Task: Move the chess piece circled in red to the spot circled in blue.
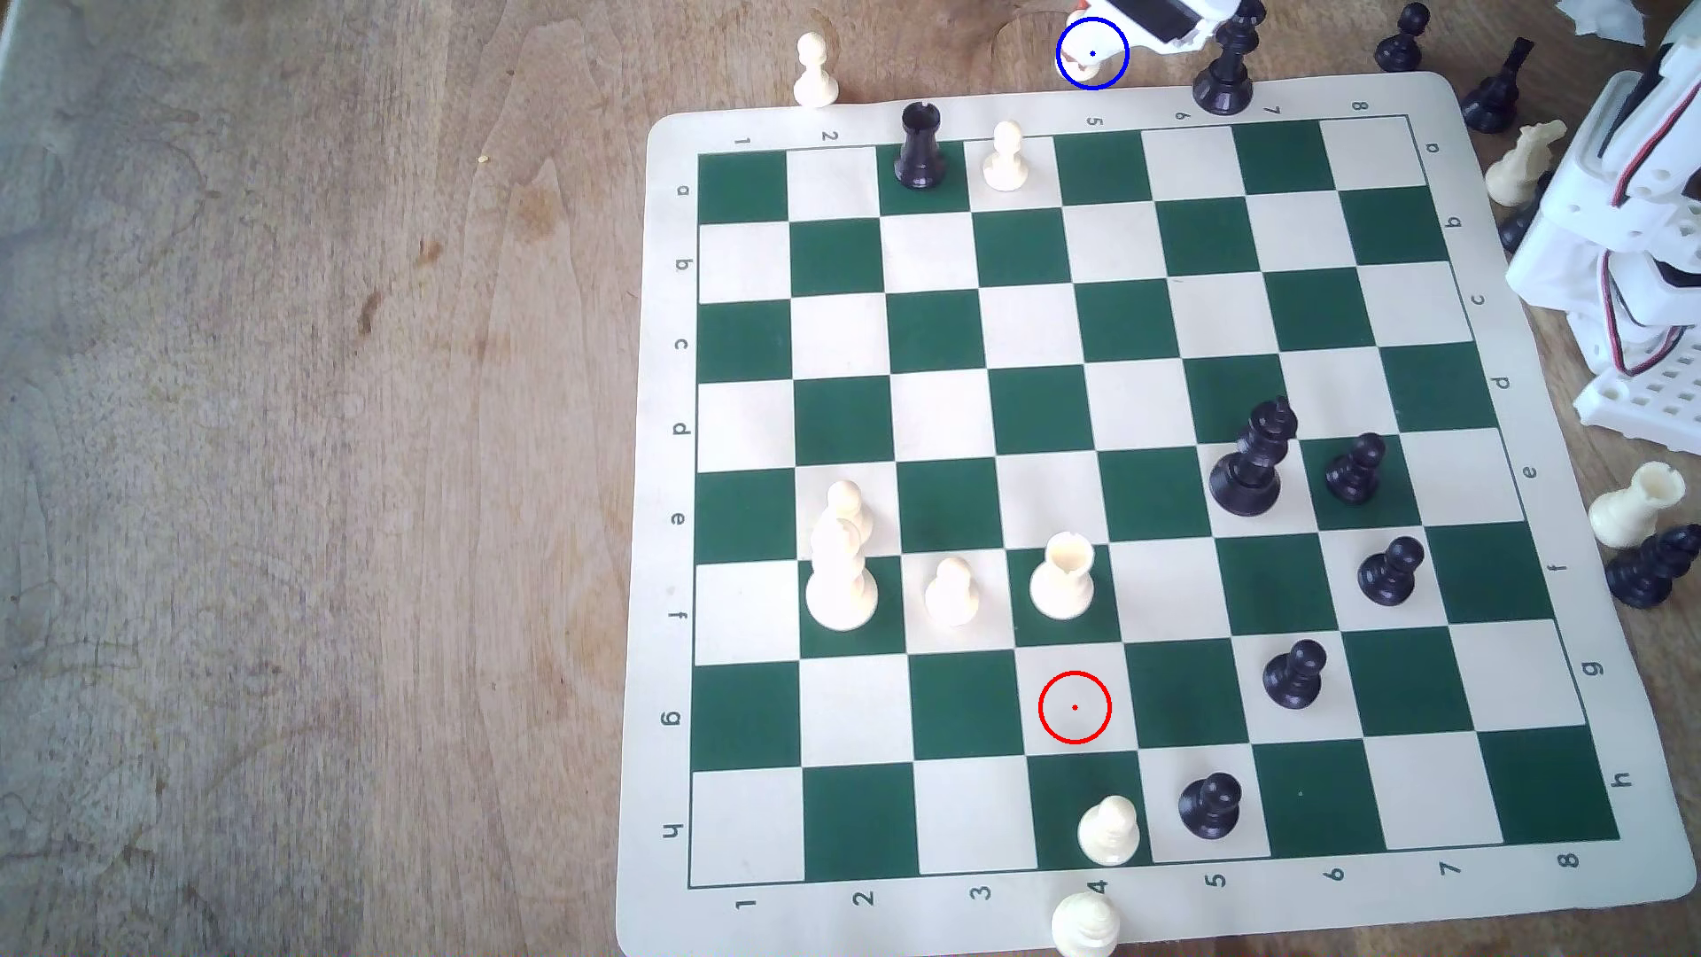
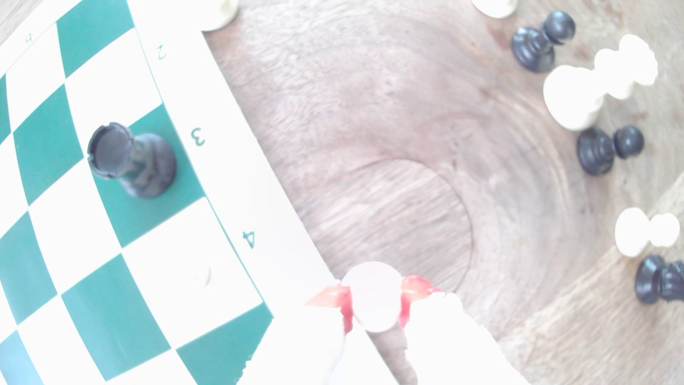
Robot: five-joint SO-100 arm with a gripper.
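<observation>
The chess piece, a cream pawn [image 2: 374, 300], sits between the red pads [image 2: 407, 300] of my gripper [image 2: 374, 305], which is shut on its round head. In the exterior view the pawn's lower part [image 1: 1075, 63] shows inside the blue circle, the spot [image 1: 1107, 68], on brown wood just past the mat's far edge by column 5. My gripper [image 1: 1091, 23] reaches in from the top edge above it. Whether the pawn's base touches the wood I cannot tell. The red circle [image 1: 1074, 707] rings a bare cream square on row g.
A tall black piece [image 1: 1224, 64] stands close on the exterior view's right of the gripper. A black rook [image 1: 920, 145] and a cream pawn [image 1: 1005, 156] stand on row a; another cream pawn [image 1: 815, 69] is off the mat. Loose pieces [image 2: 570, 96] lie on the wood.
</observation>
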